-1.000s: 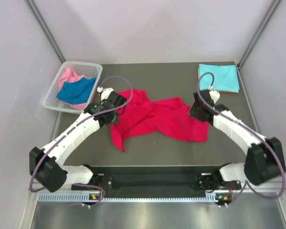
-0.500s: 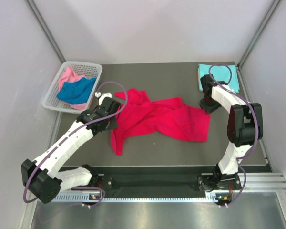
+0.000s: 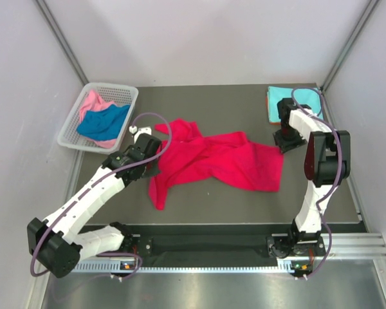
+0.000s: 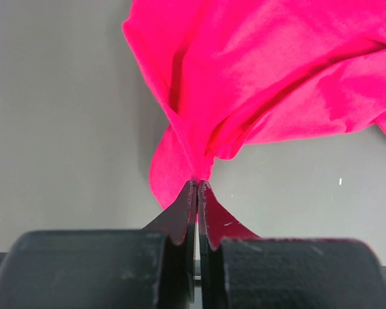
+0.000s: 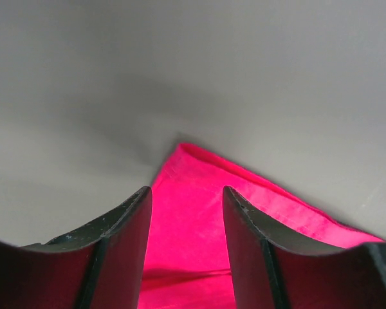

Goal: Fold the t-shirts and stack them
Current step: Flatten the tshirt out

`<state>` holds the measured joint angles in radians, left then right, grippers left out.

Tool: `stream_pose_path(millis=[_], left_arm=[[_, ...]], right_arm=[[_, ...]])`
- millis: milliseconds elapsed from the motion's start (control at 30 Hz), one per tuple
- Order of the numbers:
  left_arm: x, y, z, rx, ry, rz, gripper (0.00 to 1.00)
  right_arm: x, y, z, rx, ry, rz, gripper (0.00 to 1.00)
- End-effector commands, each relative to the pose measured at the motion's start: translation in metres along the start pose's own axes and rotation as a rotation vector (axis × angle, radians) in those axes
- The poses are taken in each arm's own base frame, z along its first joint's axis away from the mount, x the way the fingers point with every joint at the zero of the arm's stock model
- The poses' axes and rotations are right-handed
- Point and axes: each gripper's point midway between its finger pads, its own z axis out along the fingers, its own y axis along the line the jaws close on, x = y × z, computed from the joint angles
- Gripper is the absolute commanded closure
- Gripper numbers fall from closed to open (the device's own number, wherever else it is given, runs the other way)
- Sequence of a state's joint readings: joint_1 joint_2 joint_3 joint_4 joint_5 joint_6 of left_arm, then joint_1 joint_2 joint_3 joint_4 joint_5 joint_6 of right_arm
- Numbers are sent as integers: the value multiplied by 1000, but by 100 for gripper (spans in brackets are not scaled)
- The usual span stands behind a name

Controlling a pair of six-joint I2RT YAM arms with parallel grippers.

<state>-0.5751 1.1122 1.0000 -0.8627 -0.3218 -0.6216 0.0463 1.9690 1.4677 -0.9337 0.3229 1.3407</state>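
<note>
1. At the left edge of the crimson t-shirt (image 4: 276,71), the left claw (image 4: 197,185) is clenched on a pinch of cloth. Its jaws are pressed together and the fabric fans out in twisted folds from their tips.
2. That grip probably serves to anchor or drag this side so the crumpled shirt can be pulled flat.
3. Across the shirt, the right claw (image 5: 186,196) is released, its jaws standing apart just above the shirt's far right corner. The pointed corner lies on the table (image 3: 212,199) in the gap between them, not pinched.
4. Placed so, it seems lined up to close on that corner. With both ends held, the cloth could be stretched out.
5. Between the two claws the crimson shirt lies rumpled across the middle of the table, a flap hanging toward the near edge on the left. Folding has not begun, by my reckoning.
6. Further out, a folded turquoise t-shirt (image 3: 305,103) rests in the far right corner, near the right claw. It likely marks where the stack grows.
7. At the far left, the white lattice basket (image 3: 71,132) holds a blue t-shirt (image 3: 106,122) and a pink t-shirt (image 3: 90,103), both unfolded and waiting.
</note>
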Motion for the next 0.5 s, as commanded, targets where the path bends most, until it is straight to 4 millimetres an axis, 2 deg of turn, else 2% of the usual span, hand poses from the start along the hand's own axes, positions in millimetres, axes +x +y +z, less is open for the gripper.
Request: stream_pose_path(millis=[0, 167, 367, 433, 467], left_arm=[[-13, -4, -5, 34, -58, -10, 100], [-14, -3, -5, 30, -66, -18, 100], [-14, -6, -5, 46, -68, -33, 100], [-16, -7, -6, 49, -67, -38, 100], [-17, -7, -6, 48, -69, -38, 100]], right_arm=[[-15, 4, -3, 18, -19, 72, 51], [-10, 6, 9, 40, -2, 70, 52], [-10, -4, 25, 96, -8, 58, 53], [-11, -4, 26, 92, -11, 35, 59], [-13, -4, 25, 86, -20, 26, 65]])
